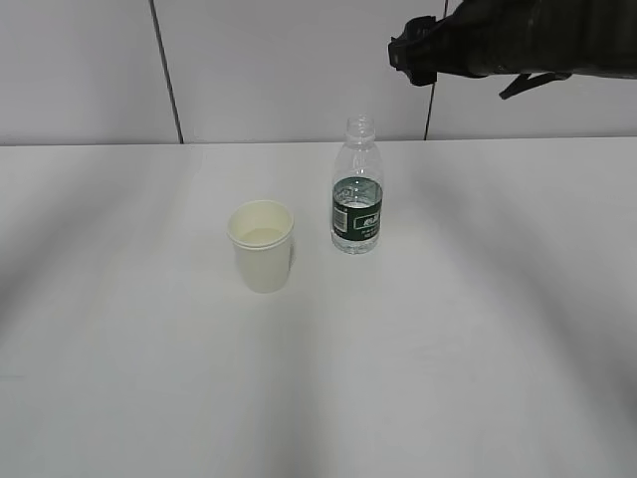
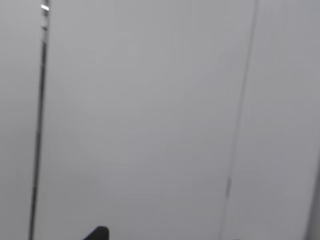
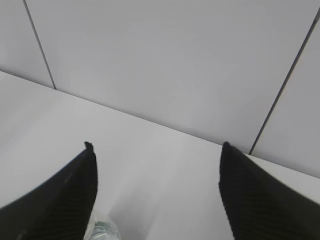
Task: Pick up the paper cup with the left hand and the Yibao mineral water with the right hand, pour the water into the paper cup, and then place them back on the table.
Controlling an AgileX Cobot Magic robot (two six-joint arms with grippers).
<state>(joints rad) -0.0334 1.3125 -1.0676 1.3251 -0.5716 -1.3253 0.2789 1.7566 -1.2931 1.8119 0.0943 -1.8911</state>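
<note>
The paper cup (image 1: 261, 245) stands upright on the white table (image 1: 448, 329), with some water inside. Just to its right stands the Yibao mineral water (image 1: 357, 191), capless, its green label facing me. My right arm (image 1: 468, 45) hangs high at the top right, above and to the right of the bottle. In the right wrist view the right gripper (image 3: 157, 147) is open wide with nothing between its fingers, and the bottle's neck (image 3: 102, 233) shows at the bottom edge beside the left finger. The left hand shows only as one black fingertip (image 2: 98, 233) against the wall, holding nothing.
A grey panelled wall (image 1: 289, 70) with dark seams rises right behind the table's far edge. Bare tabletop lies all round the cup and bottle, widest toward the front.
</note>
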